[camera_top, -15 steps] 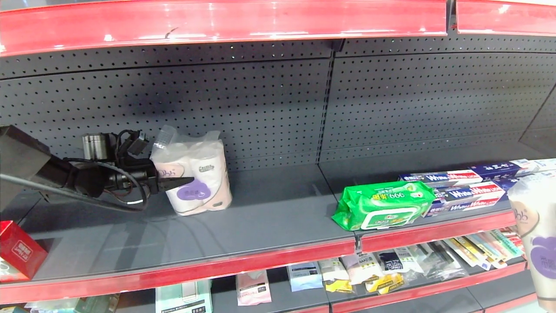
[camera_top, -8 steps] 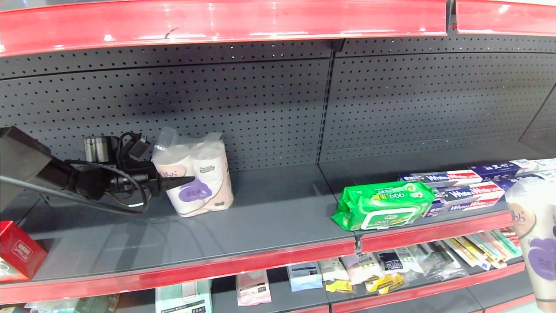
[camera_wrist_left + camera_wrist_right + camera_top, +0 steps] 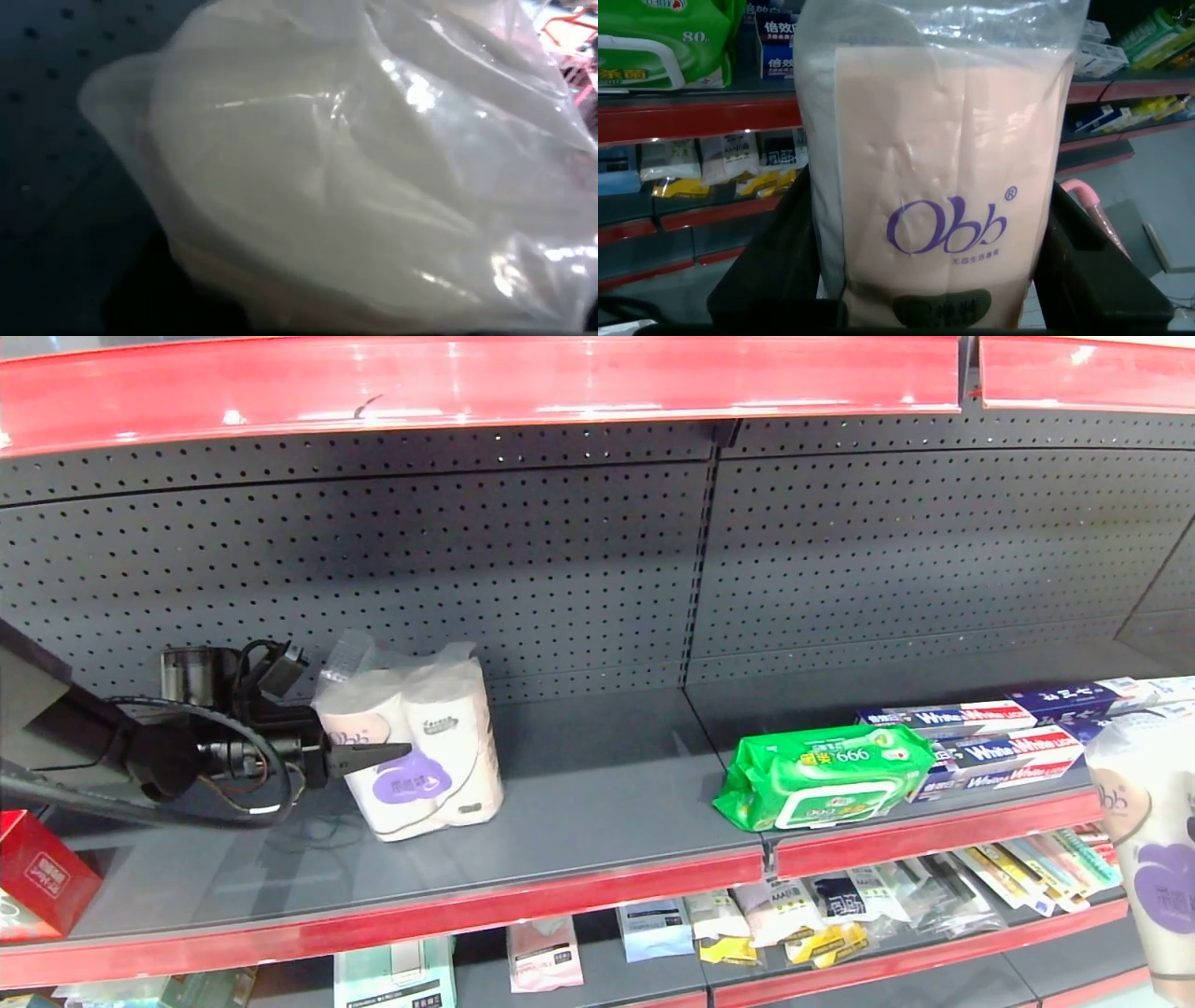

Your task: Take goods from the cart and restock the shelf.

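- Grey metal shelf [image 3: 607, 803] with a pegboard back faces you.
- Your left gripper [image 3: 397, 742] clamps a plastic-wrapped pack of white toilet rolls [image 3: 443, 728], upright at nine o'clock.
- Your right gripper [image 3: 938, 299] grips a second wrapped toilet-roll pack [image 3: 943, 140] at four o'clock.

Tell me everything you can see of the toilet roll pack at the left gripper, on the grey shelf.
The toilet roll pack is a clear, crinkled plastic bag of white rolls on end, two showing in front, with a purple label low on its face and loose film at the top. It stands upright on the grey shelf. The left gripper grips it from the side, one dark finger across its front.
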